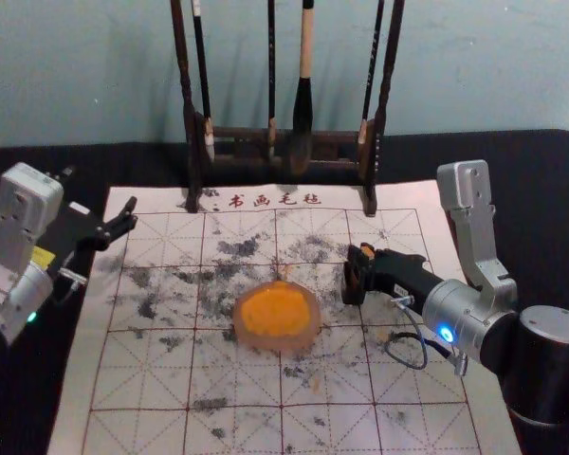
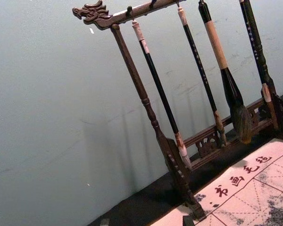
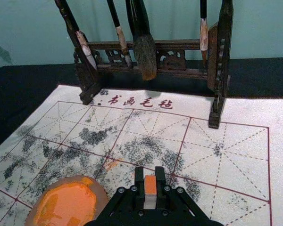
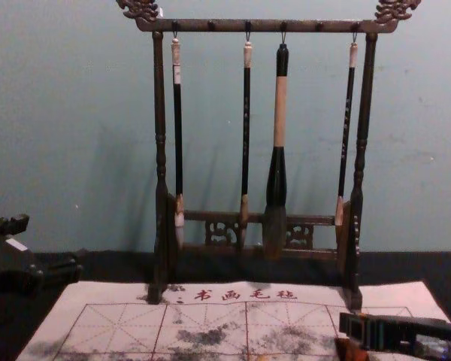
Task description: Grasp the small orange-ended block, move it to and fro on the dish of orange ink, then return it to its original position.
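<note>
Black table point(image 1: 548, 161) under a smudged gridded mat point(image 1: 137, 379) with a brush rack point(image 1: 192, 147) and orange ink dish point(image 1: 277, 343)

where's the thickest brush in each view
Head view: thickest brush, top, just right of centre.
Left wrist view: third from the carved dragon head.
Right wrist view: hanging between two thinner brushes.
Chest view: hanging right of centre.
Shared landmark: the red characters on the mat.

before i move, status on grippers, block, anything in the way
Right gripper shut on orange-ended block, right of orange ink dish. Left gripper open, off to the left. Brush rack beyond, out of the way.
</note>
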`<state>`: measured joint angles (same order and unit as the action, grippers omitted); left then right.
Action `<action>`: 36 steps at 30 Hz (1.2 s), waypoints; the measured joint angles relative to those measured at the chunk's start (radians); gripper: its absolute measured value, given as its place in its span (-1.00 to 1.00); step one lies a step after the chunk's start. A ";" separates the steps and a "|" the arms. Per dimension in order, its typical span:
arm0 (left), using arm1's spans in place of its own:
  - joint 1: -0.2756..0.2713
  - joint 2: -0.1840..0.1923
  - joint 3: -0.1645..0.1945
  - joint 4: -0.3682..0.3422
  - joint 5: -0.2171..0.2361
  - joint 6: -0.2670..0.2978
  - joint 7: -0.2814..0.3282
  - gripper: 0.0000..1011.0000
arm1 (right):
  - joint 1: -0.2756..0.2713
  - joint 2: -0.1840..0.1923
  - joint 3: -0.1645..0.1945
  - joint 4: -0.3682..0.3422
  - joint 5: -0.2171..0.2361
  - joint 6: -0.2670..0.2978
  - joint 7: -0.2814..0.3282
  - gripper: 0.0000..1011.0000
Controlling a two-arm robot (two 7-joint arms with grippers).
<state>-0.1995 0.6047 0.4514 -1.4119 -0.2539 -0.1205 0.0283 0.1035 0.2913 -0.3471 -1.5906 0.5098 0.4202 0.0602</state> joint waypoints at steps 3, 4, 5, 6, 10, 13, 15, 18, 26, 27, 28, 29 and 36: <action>0.000 0.000 0.000 0.000 0.000 0.000 0.000 0.98 | 0.000 0.000 0.000 0.000 0.000 0.000 0.000 -0.78; 0.000 0.000 0.000 0.000 0.000 0.000 0.000 0.98 | 0.000 0.000 0.000 0.000 0.000 0.000 0.000 -0.78; 0.000 0.000 0.000 0.000 0.000 0.000 0.000 0.98 | 0.000 0.000 0.000 0.000 0.000 0.000 0.000 -0.78; 0.000 0.000 0.000 0.000 0.000 0.000 0.000 0.98 | 0.000 0.000 0.000 0.000 0.000 0.000 0.000 -0.78; 0.000 0.000 0.000 0.000 0.000 0.000 0.000 0.98 | -0.009 0.002 0.002 -0.012 -0.015 -0.025 0.021 -0.78; 0.000 0.000 0.000 0.000 0.000 0.000 0.000 0.98 | -0.014 0.008 0.004 -0.027 -0.027 -0.037 0.038 -0.78; 0.000 0.000 0.000 0.000 0.000 0.000 0.000 0.98 | -0.018 0.016 0.007 -0.042 -0.035 -0.048 0.054 -0.78; 0.000 0.000 0.000 0.000 0.000 0.000 0.000 0.98 | -0.022 0.030 0.010 -0.067 -0.052 -0.068 0.073 -0.78; 0.000 0.000 0.000 0.000 0.000 0.000 0.000 0.98 | -0.011 0.073 0.016 -0.106 -0.114 -0.159 0.139 -0.78; 0.000 0.000 0.000 0.000 0.000 0.000 0.000 0.98 | -0.006 0.077 0.016 -0.106 -0.119 -0.170 0.149 -0.78; 0.000 0.000 0.000 0.000 0.000 0.000 0.000 0.98 | 0.004 0.083 0.015 -0.105 -0.128 -0.190 0.170 -0.78; 0.000 0.000 0.000 0.000 0.000 0.000 0.000 0.98 | 0.010 0.086 0.014 -0.103 -0.132 -0.200 0.181 -0.78; 0.000 0.000 0.000 0.000 0.000 0.000 0.000 0.98 | 0.090 0.109 -0.031 -0.026 -0.164 -0.286 0.314 -0.78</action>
<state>-0.1995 0.6047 0.4514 -1.4120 -0.2539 -0.1205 0.0283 0.1940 0.4006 -0.3783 -1.6165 0.3460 0.1340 0.3738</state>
